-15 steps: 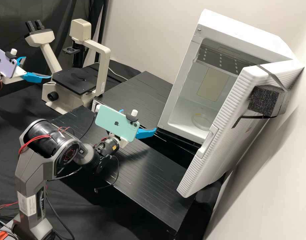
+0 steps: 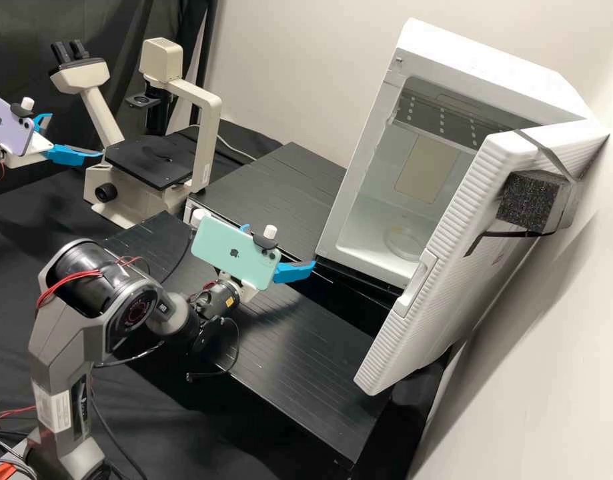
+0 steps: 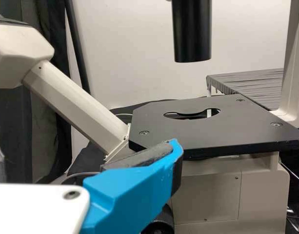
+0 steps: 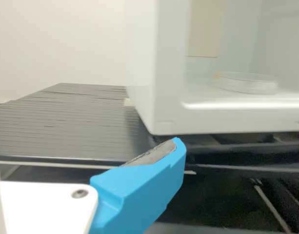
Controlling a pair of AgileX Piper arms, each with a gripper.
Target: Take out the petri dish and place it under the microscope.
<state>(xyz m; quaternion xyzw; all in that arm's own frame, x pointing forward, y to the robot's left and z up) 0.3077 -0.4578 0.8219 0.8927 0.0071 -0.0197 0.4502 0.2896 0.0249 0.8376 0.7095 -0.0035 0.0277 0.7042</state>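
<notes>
Petri dish (image 2: 411, 243) lies flat on floor of white chamber (image 2: 483, 57), inside, near its front opening. Chamber door (image 2: 446, 247) stands open, dark foam block (image 2: 527, 202) strapped to it. Right hand (image 2: 281, 246) just outside chamber, near its lower front corner, blue fingers apart. Mint-green phone (image 2: 234, 252) mounted on same arm. Left hand (image 2: 76, 135) beside microscope (image 2: 99, 110), near its flat black stage (image 2: 146, 162), fingers also spread apart. Lilac phone (image 2: 7, 123) mounted on that arm. Stage has rounded opening in its plate.
</notes>
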